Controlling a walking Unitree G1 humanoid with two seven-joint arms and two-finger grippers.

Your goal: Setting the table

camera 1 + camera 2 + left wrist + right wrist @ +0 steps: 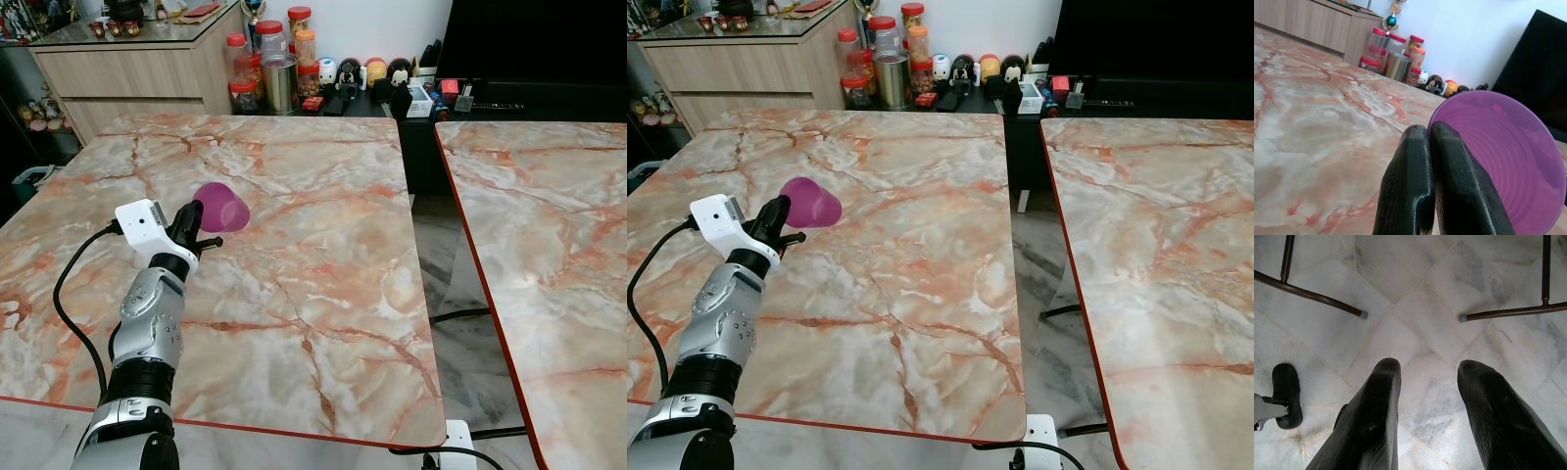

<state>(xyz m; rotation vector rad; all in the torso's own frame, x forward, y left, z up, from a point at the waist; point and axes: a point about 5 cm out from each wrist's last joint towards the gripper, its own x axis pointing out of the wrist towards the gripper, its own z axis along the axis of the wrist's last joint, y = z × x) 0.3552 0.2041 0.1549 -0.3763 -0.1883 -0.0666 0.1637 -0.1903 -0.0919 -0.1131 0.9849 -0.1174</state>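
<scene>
A purple plastic cup [221, 207] hangs tipped on its side a little above the marble table [323, 294], over its left half. My left gripper [192, 227] is shut on the purple cup's rim, the arm reaching in from the table's near left. In the left wrist view both black fingers [1415, 181] press together at the edge of the purple cup [1508, 161], whose open mouth faces the camera. My right gripper [1427, 369] hangs open over the tiled floor with nothing between its fingers.
A second marble table [549, 245] stands to the right across a narrow gap. Jars [279, 69] and small figurines [367, 73] line a low shelf beyond the far edge, beside a wooden cabinet [137, 69]. Table legs [1508, 312] cross the floor below.
</scene>
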